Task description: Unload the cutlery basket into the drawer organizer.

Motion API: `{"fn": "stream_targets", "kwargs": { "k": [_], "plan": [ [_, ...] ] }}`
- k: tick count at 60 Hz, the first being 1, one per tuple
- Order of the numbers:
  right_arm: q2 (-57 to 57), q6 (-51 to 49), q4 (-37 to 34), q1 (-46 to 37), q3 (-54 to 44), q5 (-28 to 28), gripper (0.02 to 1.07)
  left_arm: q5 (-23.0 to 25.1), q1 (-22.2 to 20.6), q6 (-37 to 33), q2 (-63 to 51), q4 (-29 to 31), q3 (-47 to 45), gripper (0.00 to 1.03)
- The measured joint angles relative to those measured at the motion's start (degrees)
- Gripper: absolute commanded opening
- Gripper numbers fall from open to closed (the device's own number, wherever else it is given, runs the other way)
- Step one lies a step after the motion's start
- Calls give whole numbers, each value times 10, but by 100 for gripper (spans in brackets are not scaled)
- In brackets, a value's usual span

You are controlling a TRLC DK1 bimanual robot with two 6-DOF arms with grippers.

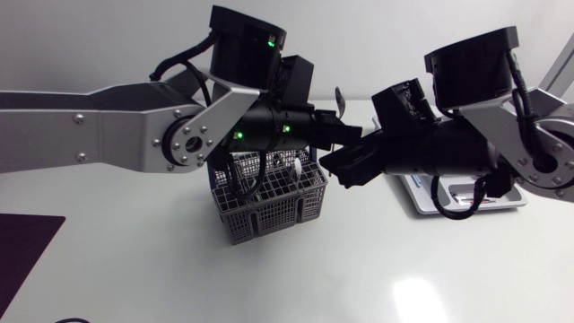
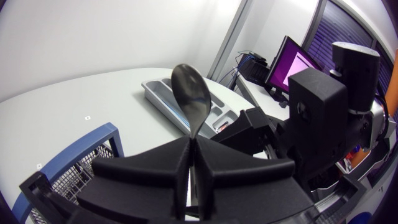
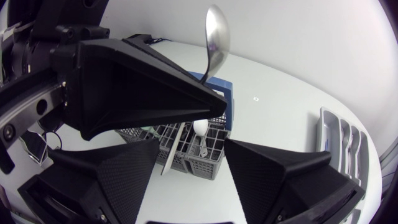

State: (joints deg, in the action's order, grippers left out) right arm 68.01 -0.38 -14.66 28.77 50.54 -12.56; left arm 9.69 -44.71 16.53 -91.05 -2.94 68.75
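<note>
The left pincer (image 2: 191, 146) is gripping a spoon (image 2: 191, 93) high on its handle, both fingers closed on it, bowl standing upright above the basket (image 1: 269, 211). The right pincer (image 3: 193, 149) is hanging open just beside and below the left one, its fingers spread wide with nothing between them. The organizer (image 3: 339, 146) is lying on the tabletop (image 1: 359, 269) well apart from the basket, under the right arm, so the spoon is not yet near its slot.

The two pincers are sitting very close, which is looking like a handover. The main risk is a collision of the broad fingers, which could knock the spoon loose. The thin, smooth handle is also giving little to hold; if the left lets go before the right closes, the spoon could drop back into the basket.
</note>
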Motion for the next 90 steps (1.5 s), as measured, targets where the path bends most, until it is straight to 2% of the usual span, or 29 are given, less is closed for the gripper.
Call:
{"fn": "stream_targets", "kwargs": {
  "k": [14,20,28,37,41,46,50,58,63,70,73,84,90],
  "plan": [
    [4,6,18,0,0,0,46,0,-1,0,0,-6,0,4],
    [4,6,23,0,0,0,34,0,-1,0,0,-8,0,4],
    [5,6,34,5,0,-1,8,-2,-1,0,0,-11,0,5],
    [5,6,42,8,0,-2,7,-4,-1,0,-1,-13,0,17],
    [5,6,42,8,0,0,7,-3,-1,0,-1,-12,0,28],
    [5,6,42,7,0,0,7,-3,-1,0,-1,-12,0,32],
    [5,6,42,6,0,-2,7,-4,-1,0,-1,-12,0,42],
    [5,6,37,-6,-2,-14,7,-1,-1,0,-1,-10,0,51],
    [5,6,33,-15,-6,-25,7,5,0,0,-1,-3,0,63],
    [4,6,33,-32,-15,-40,7,16,5,0,0,12,0,75],
    [1,6,32,-38,-19,-42,7,24,8,-2,4,21,0,78],
    [-21,6,31,-61,-27,-63,7,33,13,-14,21,35,0,78],
    [-34,3,31,-89,-27,-81,7,33,16,-29,22,62,7,78]
  ]
}}
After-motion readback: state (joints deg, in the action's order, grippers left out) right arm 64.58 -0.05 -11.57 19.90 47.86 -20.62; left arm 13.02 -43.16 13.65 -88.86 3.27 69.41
